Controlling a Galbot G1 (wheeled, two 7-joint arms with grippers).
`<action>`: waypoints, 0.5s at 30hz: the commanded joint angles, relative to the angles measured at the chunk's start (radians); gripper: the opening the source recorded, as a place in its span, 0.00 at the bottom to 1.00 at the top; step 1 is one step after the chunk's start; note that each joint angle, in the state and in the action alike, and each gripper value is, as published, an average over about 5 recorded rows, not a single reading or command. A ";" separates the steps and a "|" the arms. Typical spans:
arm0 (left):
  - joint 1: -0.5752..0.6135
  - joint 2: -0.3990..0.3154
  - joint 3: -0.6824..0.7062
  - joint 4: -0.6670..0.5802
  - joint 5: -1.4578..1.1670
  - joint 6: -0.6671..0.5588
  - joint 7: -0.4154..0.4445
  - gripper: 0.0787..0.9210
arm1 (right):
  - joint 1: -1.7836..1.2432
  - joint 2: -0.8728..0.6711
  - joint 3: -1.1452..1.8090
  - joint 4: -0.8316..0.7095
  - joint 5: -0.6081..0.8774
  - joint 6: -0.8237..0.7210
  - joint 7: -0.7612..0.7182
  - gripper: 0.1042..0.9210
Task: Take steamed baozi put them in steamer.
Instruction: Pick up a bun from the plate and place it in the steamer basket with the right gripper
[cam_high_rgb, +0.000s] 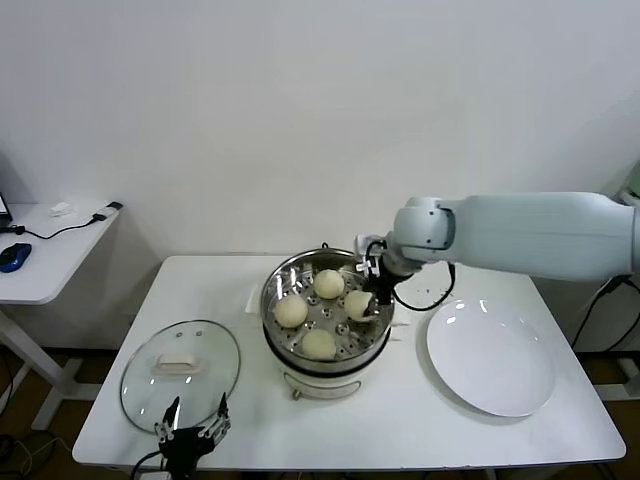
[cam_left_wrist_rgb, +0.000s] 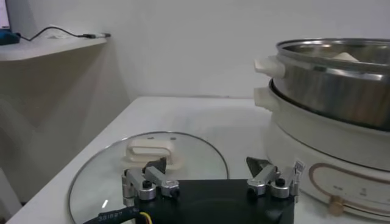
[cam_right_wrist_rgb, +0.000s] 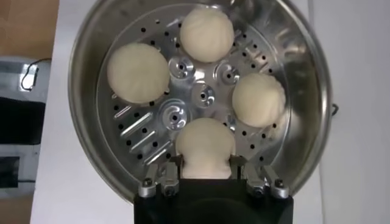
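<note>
The steamer (cam_high_rgb: 274, 288) stands mid-table, a shiny steel pot with a perforated tray (cam_right_wrist_rgb: 146, 125) on a white base. Several cream-white baozi lie on the tray: one at the left (cam_high_rgb: 291, 311), one at the back (cam_high_rgb: 329, 283), one at the front (cam_high_rgb: 318, 344). My right gripper (cam_high_rgb: 372, 300) reaches into the pot from the right and is shut on a further baozi (cam_right_wrist_rgb: 205, 141), which it is lowering onto the tray by the rim; its sides are pinched between the fingers. My left gripper (cam_high_rgb: 192, 425) is open and empty at the table's front left, just before the lid.
A round glass lid (cam_high_rgb: 180, 372) with a white knob lies flat left of the steamer; it also shows in the left wrist view (cam_left_wrist_rgb: 100, 176). A bare white plate (cam_high_rgb: 490, 360) lies to the steamer's right. A side desk (cam_high_rgb: 50, 255) stands at the far left.
</note>
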 joint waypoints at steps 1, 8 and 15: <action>0.001 0.000 -0.003 -0.002 -0.001 -0.001 -0.001 0.88 | -0.052 0.028 0.001 -0.030 -0.018 -0.016 0.022 0.53; 0.000 -0.002 0.001 -0.005 -0.002 0.009 -0.008 0.88 | -0.027 0.023 0.010 -0.030 -0.021 0.027 -0.041 0.69; 0.001 -0.001 0.003 -0.009 -0.011 0.022 -0.011 0.88 | 0.039 -0.042 0.050 -0.032 -0.006 0.141 -0.131 0.87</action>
